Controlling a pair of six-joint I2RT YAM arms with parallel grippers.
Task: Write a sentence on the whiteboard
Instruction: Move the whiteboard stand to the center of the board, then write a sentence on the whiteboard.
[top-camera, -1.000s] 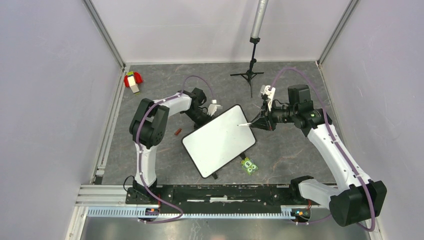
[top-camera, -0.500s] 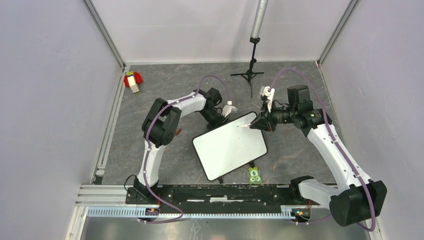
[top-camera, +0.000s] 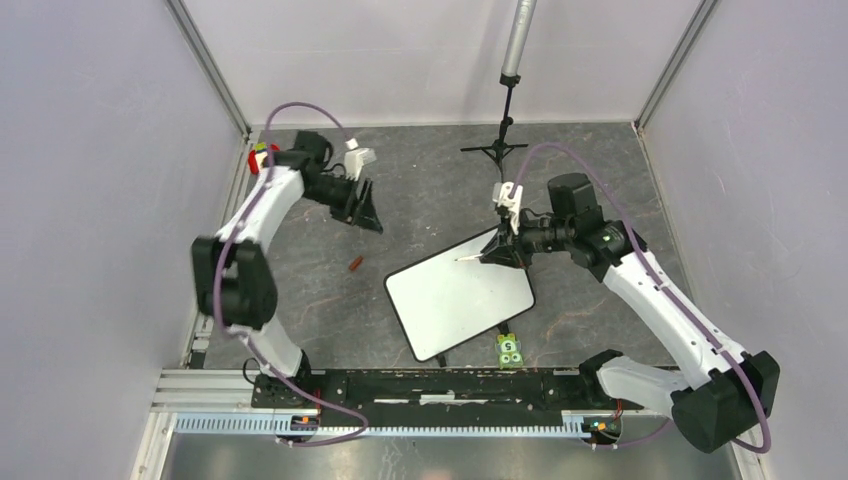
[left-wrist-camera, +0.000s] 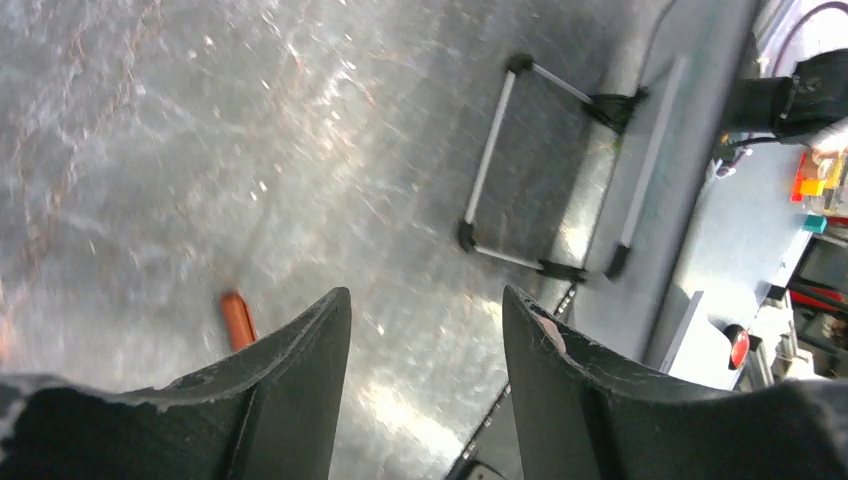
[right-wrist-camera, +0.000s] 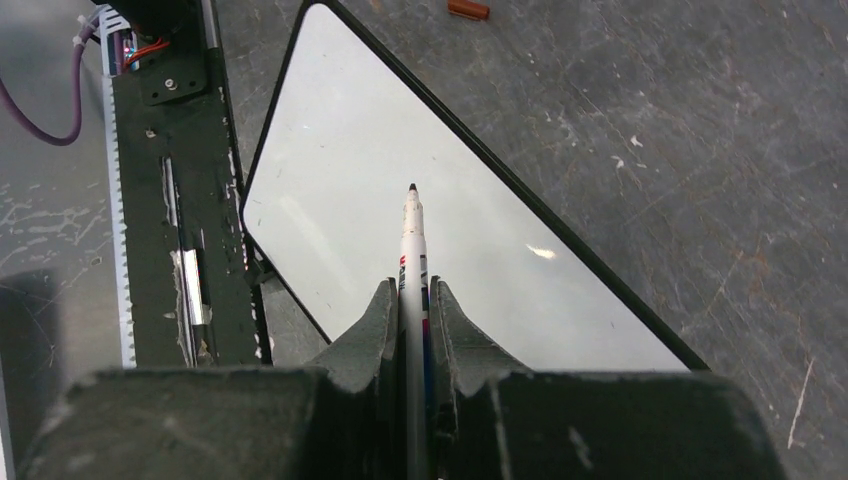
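Red toy (top-camera: 265, 160) sits in the far left corner of the grey table (top-camera: 300, 290), and just to its right hangs the left gripper (top-camera: 370, 220). Its black fingers (left-wrist-camera: 300, 390) are spread wide with nothing between them, and bare tabletop shows through the gap. Below it a small reddish-brown cap (top-camera: 354, 264) lies loose on the surface, well apart from that gripper.

Moving to centre, the whiteboard (top-camera: 455, 300) sits at an angle in front of the arm bases, its face plain glossy white. The marker (right-wrist-camera: 412, 250) pokes out over the board's far corner with its dark tip above the white, though I cannot tell whether it touches. The right gripper (right-wrist-camera: 410, 290) has it pinched firmly between both fingers. A little green block (top-camera: 509, 349) rests just beside the board's near right edge.
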